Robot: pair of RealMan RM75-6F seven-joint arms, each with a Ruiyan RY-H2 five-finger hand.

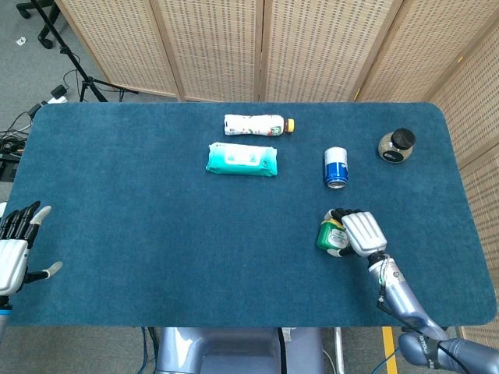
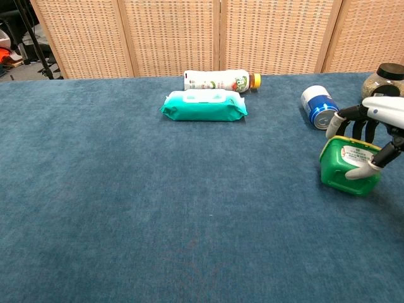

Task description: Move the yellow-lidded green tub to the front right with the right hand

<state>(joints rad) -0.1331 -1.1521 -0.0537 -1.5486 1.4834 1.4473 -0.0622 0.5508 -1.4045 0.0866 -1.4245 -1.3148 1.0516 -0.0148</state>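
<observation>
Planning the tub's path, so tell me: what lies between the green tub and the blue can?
Only the right hand's fingers and blue mat between the green tub and blue can, per the head view.

Item: green tub [image 1: 330, 236] [image 2: 345, 167], small, squat, with a yellow lid and a pale printed label on its green side. We record it tipped on its side, lid facing the back, on the blue cloth at the right of the table, toward the front edge. We note the right hand's fingers curled around its lid end.
</observation>
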